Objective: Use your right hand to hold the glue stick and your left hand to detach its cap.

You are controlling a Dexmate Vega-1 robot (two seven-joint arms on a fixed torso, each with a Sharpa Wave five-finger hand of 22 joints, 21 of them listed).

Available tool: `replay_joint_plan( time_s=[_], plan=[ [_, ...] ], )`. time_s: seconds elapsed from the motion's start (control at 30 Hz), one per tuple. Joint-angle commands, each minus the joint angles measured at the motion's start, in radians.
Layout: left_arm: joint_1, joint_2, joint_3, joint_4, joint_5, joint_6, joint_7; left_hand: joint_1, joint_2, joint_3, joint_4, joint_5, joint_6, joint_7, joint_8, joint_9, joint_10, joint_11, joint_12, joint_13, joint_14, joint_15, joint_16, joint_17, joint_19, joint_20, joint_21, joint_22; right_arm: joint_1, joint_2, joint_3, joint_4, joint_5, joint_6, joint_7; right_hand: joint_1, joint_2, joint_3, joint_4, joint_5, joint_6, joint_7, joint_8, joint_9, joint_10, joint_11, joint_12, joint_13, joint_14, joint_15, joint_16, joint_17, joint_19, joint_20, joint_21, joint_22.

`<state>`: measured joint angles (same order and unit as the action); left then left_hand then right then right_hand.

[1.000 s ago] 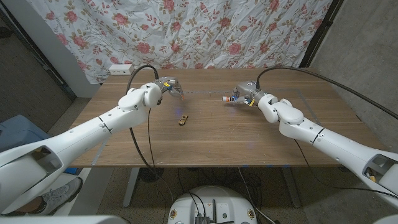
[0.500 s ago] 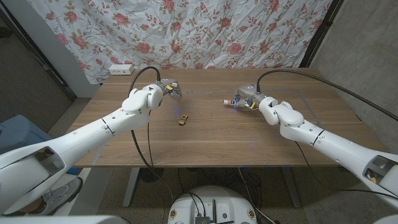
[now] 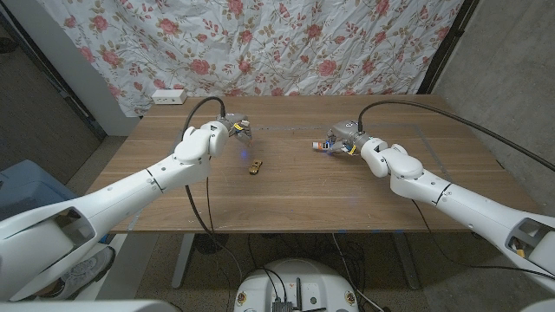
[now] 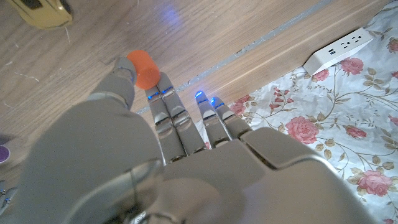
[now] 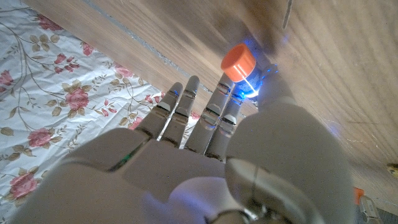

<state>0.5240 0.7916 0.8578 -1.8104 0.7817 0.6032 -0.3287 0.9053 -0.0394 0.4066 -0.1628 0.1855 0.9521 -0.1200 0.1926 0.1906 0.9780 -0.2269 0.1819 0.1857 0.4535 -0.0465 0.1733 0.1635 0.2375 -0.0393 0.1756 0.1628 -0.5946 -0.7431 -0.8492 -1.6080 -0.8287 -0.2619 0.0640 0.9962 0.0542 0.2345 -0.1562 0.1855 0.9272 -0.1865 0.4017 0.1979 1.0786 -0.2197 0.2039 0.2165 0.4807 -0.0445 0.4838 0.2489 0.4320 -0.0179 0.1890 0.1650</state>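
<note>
Glue stick (image 5: 238, 62) sits pinched in the right hand (image 3: 342, 139) over the far side of the table (image 3: 303, 195), and the cap (image 4: 143, 68) is off, pinched in the left hand (image 3: 230, 130). Since a second ago the hands have drifted further apart, so it's basically done; a small yellow thing (image 3: 254, 166) lies between them.

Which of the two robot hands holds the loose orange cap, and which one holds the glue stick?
The left hand pinches the small orange cap, with no tube under it. The right hand holds the glue stick, seen end-on, with an orange end.
</note>
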Motion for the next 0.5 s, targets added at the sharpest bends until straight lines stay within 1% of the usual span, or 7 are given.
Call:
replay_joint_plan(
  time_s=[0.03,0.27,0.5],
  plan=[
    [0.027,-0.009,-0.002,0.016,0.028,0.016,-0.011,-0.011,0.002,-0.004,0.001,0.003,0.002,-0.008,-0.003,0.0,-0.006,0.003,0.0,0.002,-0.006,-0.098,0.001,0.0,-0.006,0.002,-0.001,0.003,-0.004,-0.001,-0.006,0.004,0.0,-0.008,-0.002,0.001,0.01,-0.004,0.002,0.003,0.041,-0.039,0.007,0.005,-0.007,0.002,0.0,0.002,0.01,-0.133,0.005,0.001,0.005,0.001,0.002,0.003],
    [0.038,-0.002,0.0,0.022,0.042,0.01,-0.001,-0.014,0.004,-0.007,0.002,0.003,-0.003,-0.009,-0.003,0.0,-0.009,0.003,0.001,0.002,-0.004,-0.096,0.003,0.0,-0.001,0.001,0.003,0.003,-0.001,0.003,-0.009,0.011,0.0,-0.011,-0.001,-0.001,0.008,-0.004,0.002,0.003,0.034,-0.039,0.003,0.005,-0.016,0.002,-0.002,0.001,0.012,-0.132,0.003,0.001,0.006,0.001,0.002,0.003],
    [0.042,-0.005,0.003,0.026,0.061,0.018,-0.006,-0.015,0.004,-0.008,0.002,0.003,-0.01,-0.013,-0.005,0.0,-0.013,0.003,0.001,0.003,-0.008,-0.095,0.002,0.0,0.0,-0.003,0.005,0.003,0.003,0.004,-0.012,0.017,0.002,-0.007,0.001,-0.002,0.006,-0.004,0.002,0.004,0.03,-0.039,0.0,0.005,-0.025,0.002,-0.005,0.001,0.013,-0.132,0.002,0.002,0.007,0.001,0.002,0.003]
  ],
)
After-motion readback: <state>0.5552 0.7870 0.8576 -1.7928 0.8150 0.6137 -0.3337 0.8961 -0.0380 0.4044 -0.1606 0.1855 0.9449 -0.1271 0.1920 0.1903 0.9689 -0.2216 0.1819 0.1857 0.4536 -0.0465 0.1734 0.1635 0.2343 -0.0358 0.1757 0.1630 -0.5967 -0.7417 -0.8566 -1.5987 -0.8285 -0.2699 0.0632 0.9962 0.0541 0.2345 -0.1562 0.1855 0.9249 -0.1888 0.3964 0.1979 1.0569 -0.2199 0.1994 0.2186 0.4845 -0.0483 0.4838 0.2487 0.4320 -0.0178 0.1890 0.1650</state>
